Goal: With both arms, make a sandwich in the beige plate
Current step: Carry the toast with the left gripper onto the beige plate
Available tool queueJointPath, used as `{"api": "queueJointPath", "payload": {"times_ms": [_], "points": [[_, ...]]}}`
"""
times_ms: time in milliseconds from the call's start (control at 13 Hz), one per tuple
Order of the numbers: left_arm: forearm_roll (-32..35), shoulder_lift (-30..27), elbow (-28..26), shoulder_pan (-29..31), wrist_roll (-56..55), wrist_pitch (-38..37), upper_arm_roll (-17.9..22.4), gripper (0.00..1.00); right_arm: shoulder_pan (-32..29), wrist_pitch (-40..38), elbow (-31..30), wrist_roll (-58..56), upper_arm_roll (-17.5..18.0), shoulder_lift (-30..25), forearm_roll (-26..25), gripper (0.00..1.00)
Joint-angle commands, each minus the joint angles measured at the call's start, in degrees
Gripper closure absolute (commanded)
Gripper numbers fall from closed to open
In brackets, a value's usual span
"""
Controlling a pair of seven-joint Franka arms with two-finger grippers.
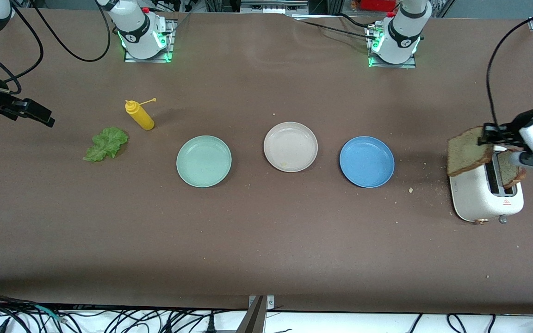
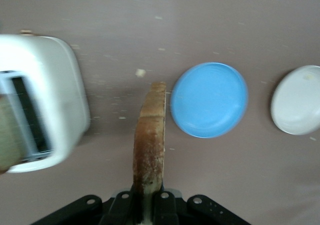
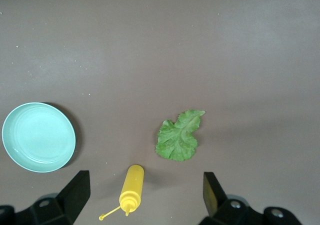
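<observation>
Toaster (image 1: 484,196) is sitting under the left gripper (image 1: 487,136), which is pinching a bread slice (image 1: 469,150) on edge. Beige plate (image 1: 290,146) is lying bare toward the right arm's end, past the blue plate (image 1: 367,161). Right gripper (image 1: 40,115) is waiting, spread, above the lettuce leaf (image 1: 106,144).

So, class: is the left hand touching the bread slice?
Touching. The left wrist view shows the left hand shut on the bread slice, fingers pressed against both faces, above the table beside the toaster.
</observation>
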Motion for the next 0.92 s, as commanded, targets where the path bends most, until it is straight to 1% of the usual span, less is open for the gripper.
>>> {"api": "queueJointPath", "payload": {"times_ms": [0,307,537,691,845], "points": [[-6.5,2.5,0.6,-3.3,-2.1,-1.6,-1.4,1.00,-0.7,-0.4,1.4,0.0,0.2,1.0,0.1,0.00],[-22.2,9.2,0.8,-11.0,-2.9,-2.2,-1.4,1.00,-0.7,0.2,1.4,0.0,0.2,1.2,0.1,0.01],[-30.6,15.1,0.8,-14.3,-1.8,0.7,-1.4,1.00,-0.7,0.2,1.3,0.0,0.2,1.3,0.1,0.01],[-32.7,17.7,0.6,-18.2,-1.2,3.0,-1.4,1.00,-0.7,0.3,0.9,0.0,0.2,1.3,0.1,0.01],[-34.1,21.6,-0.6,-20.5,4.8,5.3,-1.4,1.00,-1.0,0.8,0.3,0.0,-0.4,2.0,0.1,0.01]]}}
